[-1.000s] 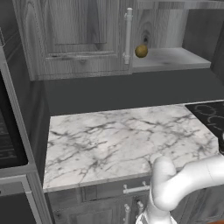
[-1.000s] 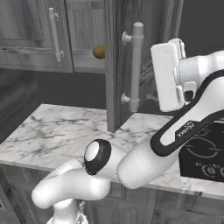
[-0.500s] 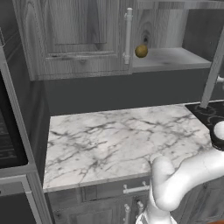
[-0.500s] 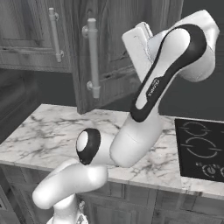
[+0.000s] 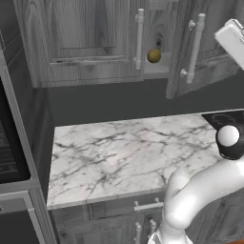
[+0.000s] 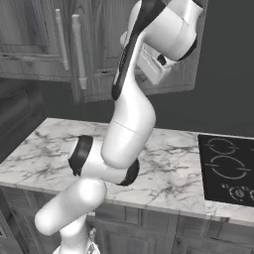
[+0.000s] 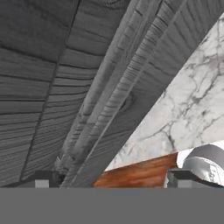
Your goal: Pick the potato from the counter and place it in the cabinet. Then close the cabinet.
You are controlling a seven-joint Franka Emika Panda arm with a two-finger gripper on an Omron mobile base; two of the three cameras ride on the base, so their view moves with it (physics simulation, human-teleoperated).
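Your claw [image 7: 109,179] sits with its two tips set wide apart and nothing between them, pressed close against the outer face of the right cabinet door [image 5: 202,45], whose grey woodgrain runs slantwise across the hand view. That door is what your next move turns on: it stands ajar, swung most of the way toward shut, its long axis upright, with the silver bar handle [image 5: 194,49] on its left edge. From the left base view the hand is at the far right, on the door's outside, so a push to the left and away from you should bring the door home. The left door [image 5: 81,40] looks already shut. Through the narrow gap between the two doors you can see the potato [image 5: 153,56] resting on the shelf inside the cabinet, apart from the claw. Below, the marble desk [image 5: 124,152] carries nothing of the task, with the black stovetop [image 6: 229,168] at its right end.
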